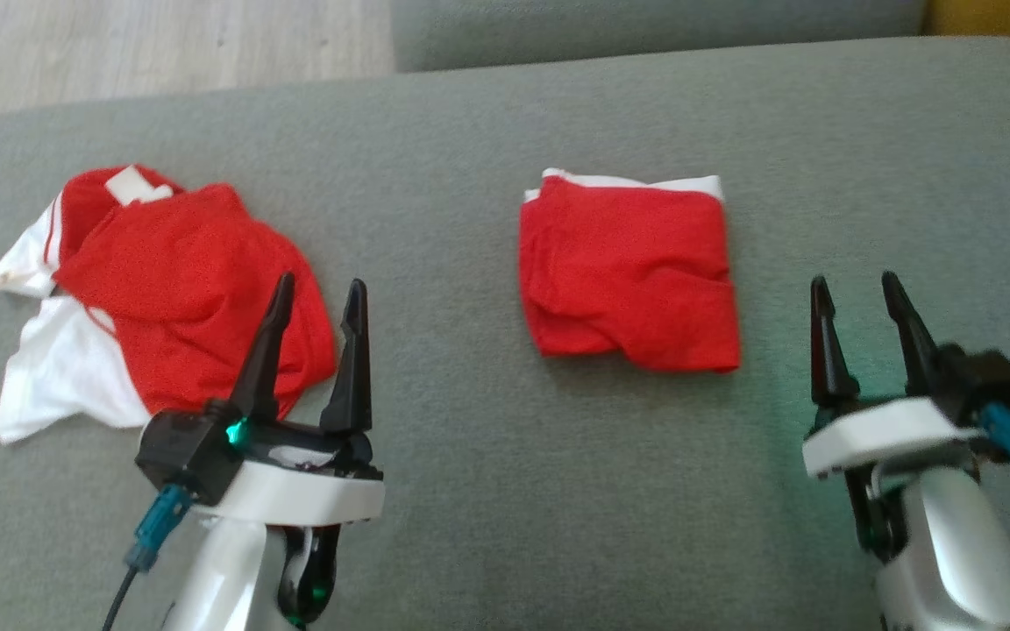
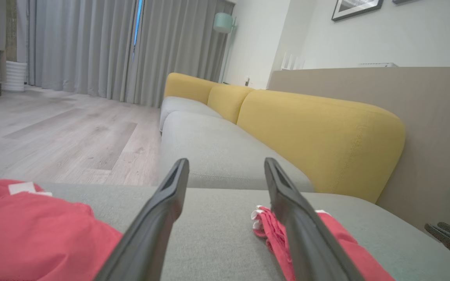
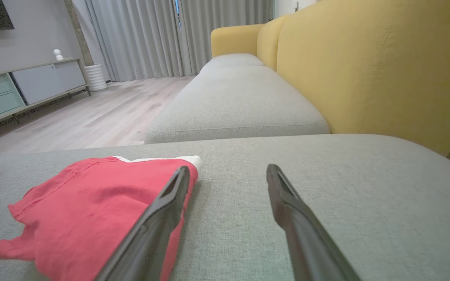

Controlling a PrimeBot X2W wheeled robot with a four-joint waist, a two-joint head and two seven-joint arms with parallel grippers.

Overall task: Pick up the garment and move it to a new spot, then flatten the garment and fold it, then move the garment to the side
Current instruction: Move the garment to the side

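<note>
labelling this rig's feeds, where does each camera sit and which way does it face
Head view: on the head, looking down at the seat, crumpled garment and folded garment; left gripper and right gripper show, open.
Left wrist view: low over the seat, facing along the sofa toward the curtains; its fingers show.
Right wrist view: low, facing likewise; its fingers show.
Shared: both wrist views show the folded garment.

2 garments are recorded: folded garment point(image 1: 628, 272) red, white trim; crumpled garment point(image 1: 163, 298) red with white panels. Seat cushion point(image 1: 505, 491) is noted plain grey, backrest point(image 3: 365, 66) mustard yellow, floor point(image 2: 53, 128) pale wood-grain, curtains point(image 2: 92, 47) grey.
</note>
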